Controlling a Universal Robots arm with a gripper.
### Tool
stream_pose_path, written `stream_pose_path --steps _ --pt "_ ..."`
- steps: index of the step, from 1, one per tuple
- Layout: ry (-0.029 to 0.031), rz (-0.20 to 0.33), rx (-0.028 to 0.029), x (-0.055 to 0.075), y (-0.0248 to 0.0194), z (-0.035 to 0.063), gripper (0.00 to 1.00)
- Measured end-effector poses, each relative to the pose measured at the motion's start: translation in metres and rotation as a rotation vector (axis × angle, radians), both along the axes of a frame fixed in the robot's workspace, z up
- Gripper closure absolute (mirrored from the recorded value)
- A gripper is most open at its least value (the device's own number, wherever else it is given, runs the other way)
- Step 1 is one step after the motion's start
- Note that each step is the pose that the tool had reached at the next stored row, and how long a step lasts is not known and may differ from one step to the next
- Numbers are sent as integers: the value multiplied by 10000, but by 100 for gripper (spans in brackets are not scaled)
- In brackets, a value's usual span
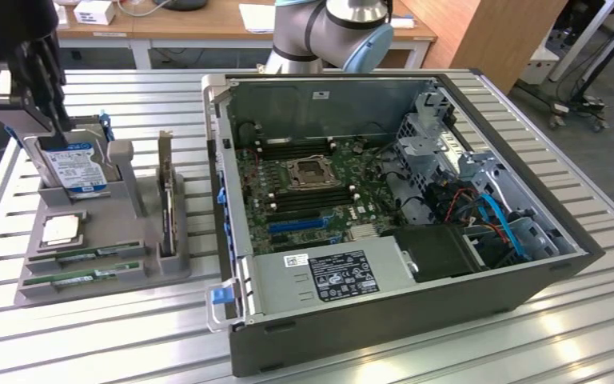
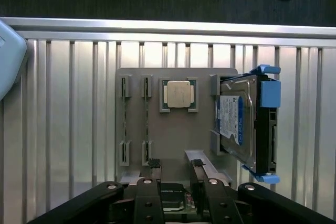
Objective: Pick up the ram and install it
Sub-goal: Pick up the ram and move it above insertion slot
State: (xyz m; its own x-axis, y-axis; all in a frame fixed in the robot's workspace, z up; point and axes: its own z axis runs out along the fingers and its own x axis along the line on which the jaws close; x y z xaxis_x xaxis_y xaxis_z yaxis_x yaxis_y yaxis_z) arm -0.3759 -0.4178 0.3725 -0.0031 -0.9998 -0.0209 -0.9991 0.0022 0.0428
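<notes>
Overhead, the open gripper (image 2: 175,164) hovers; the ram (image 1: 81,277) sits in its tray (image 2: 178,135).

Silver, ridged desk (image 2: 68,119); grey holder (image 2: 178,140); green ram (image 2: 125,124); silver hard drive (image 2: 244,124), blue-and-white label (image 2: 229,119), blue side rails (image 2: 270,94); black tool (image 2: 175,165); green motherboard (image 1: 307,192), blue cables (image 1: 504,224), grey case (image 1: 392,320).
</notes>
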Motion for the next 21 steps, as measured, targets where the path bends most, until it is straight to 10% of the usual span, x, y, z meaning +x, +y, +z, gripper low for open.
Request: stream_pose_path --steps 21 --pt "-2 0 1 0 0 -90 64"
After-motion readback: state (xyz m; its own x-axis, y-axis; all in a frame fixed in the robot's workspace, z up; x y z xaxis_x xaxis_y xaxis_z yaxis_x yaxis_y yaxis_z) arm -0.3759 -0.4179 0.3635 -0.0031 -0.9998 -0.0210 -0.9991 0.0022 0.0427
